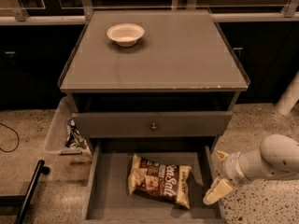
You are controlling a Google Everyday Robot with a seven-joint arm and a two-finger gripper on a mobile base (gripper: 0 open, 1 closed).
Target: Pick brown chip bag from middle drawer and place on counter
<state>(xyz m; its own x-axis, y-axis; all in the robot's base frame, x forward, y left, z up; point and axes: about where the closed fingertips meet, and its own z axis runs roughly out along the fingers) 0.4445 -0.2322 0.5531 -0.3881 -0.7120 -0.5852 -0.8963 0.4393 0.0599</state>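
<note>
The brown chip bag [159, 180] lies flat in the open middle drawer [107, 195], slightly right of its centre, with the "Sea Salt" script facing up. My gripper [216, 174] is at the drawer's right wall, just right of the bag and not touching it. Its cream fingers are spread open and hold nothing. The counter [177, 55] is the gray cabinet top above.
A white bowl [125, 33] sits on the counter's back left. The shut upper drawer front with a knob [153, 126] overhangs the back of the open drawer. A clear bin [58, 129] holding a wrapper stands on the floor at left, with a black pole [30, 190] nearby.
</note>
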